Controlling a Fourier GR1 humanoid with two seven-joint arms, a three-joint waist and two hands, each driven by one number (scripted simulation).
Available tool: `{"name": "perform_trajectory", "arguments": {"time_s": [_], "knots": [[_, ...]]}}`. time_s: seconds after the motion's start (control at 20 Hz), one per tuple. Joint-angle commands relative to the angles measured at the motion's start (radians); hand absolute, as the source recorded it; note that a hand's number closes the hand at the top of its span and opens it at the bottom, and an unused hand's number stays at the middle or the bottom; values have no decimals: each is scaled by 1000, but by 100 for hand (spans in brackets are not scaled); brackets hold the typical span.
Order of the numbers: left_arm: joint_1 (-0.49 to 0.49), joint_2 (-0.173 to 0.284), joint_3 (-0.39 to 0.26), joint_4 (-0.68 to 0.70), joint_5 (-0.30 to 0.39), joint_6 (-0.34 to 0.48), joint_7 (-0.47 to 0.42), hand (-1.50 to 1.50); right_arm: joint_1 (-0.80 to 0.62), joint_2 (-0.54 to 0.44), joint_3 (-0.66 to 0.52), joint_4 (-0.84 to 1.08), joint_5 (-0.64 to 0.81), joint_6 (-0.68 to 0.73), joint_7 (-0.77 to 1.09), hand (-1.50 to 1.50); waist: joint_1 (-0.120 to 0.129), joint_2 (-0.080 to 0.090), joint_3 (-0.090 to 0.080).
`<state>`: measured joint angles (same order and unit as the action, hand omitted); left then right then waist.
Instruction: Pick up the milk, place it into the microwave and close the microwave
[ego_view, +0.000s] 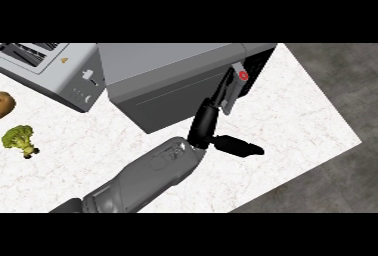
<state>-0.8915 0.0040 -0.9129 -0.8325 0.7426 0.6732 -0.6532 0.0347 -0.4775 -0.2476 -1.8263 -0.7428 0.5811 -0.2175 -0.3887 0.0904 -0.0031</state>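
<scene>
— One arm only, is it?

— One, yes. A grey forearm (148, 175) comes up from below the boxy grey metal microwave (170, 60), and its black left hand (203, 127) lies against the microwave's right front corner.

— Is the hand holding anything?

— Not that I can see. The fingers (220, 97) are stretched out straight and close together, lying along the right edge of the microwave's flat grey front panel (173, 102). The thumb (236, 146) sticks out sideways, away from the microwave, over the white marble counter (295, 125).

— And the milk?

— I see no milk carton. The grey bar with a red round spot (238, 85) at the microwave's right front corner is its door handle, beside the dark control panel. The fingertips are just beside the door handle; whether they touch it I cannot tell.

— Is the microwave shut, then?

— The dark part past the door's right edge is the control panel, and the door looks shut.

— Anything else on the counter?

— A silver slotted toaster (44, 65) sits just left of the microwave. Further left and nearer to us lie a brown potato (4, 104), cut by the view's edge, and a green head of broccoli (18, 140), both well apart from the microwave.
</scene>
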Motion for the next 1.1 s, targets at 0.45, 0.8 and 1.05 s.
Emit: {"name": "perform_trajectory", "arguments": {"time_s": [0.45,0.8,1.05], "knots": [[-72,-4,-3,61,80,4,-20,-150,-35,-39,8,11,-55,11,44,-150,-9,7,0],[-82,-4,-10,78,123,5,-29,-150,-47,-61,2,6,-90,25,55,-150,-18,2,0],[-78,-4,-3,96,184,-42,23,150,-57,-68,-4,13,-109,24,60,-150,-12,15,2]]}}
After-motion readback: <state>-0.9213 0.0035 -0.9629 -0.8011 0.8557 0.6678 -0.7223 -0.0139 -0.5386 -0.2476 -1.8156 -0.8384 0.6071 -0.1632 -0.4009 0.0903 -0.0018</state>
